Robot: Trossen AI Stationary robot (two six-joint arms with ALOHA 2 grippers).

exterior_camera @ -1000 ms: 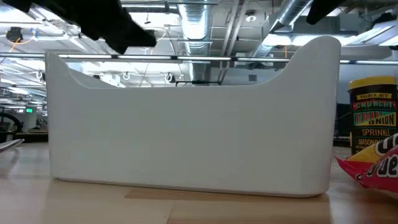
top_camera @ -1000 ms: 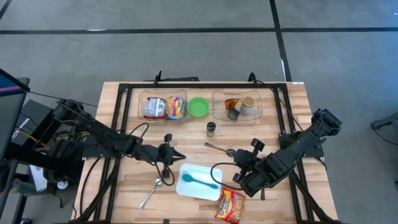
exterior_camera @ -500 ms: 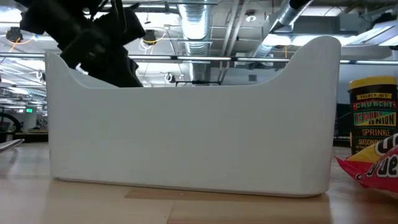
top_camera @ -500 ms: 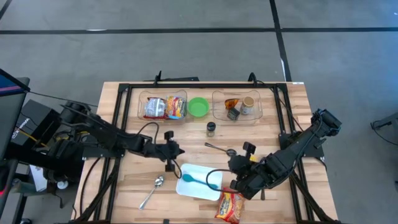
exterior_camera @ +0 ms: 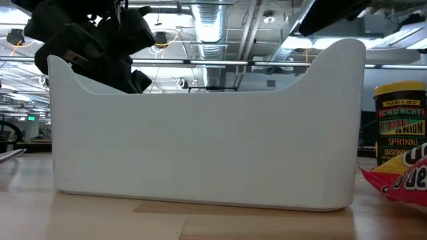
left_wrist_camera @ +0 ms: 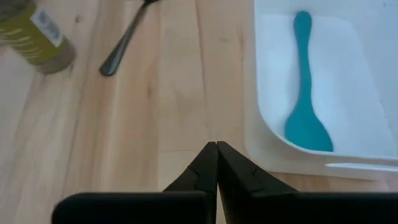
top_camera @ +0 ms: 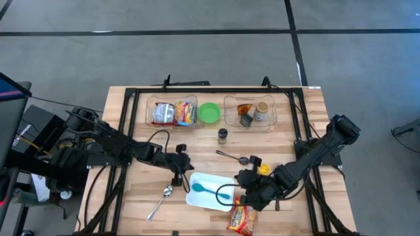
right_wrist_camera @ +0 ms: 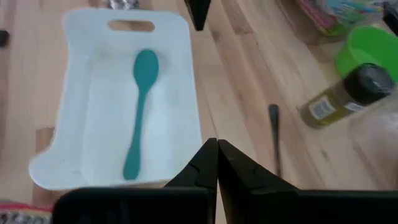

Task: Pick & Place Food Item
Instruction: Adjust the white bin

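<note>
Both grippers closed and empty at the white tray; snack bag lies on the table.

Left gripper (top_camera: 186, 174) sits just beside the white tray's (top_camera: 197, 198) left edge, fingertips pressed together over bare wood, holding nothing. Right gripper (top_camera: 237, 185) hangs at the tray's right edge, fingers likewise pinched, nothing held. Teal spoon (top_camera: 209, 191) lies inside the tray. Red-yellow snack bag (top_camera: 241, 217) lies flat near the table's front edge, just right of the tray. Metal spoon (top_camera: 159, 202) lies left of the tray.

We see pale wood table (top_camera: 131, 203), visible grain. White tray (right_wrist_camera: 180, 93) smooth matt plastic, teal spoon (right_wrist_camera: 140, 106) same. Metal spoon (top_camera: 159, 202) shiny. Snack bag (top_camera: 243, 218) glossy.
</note>
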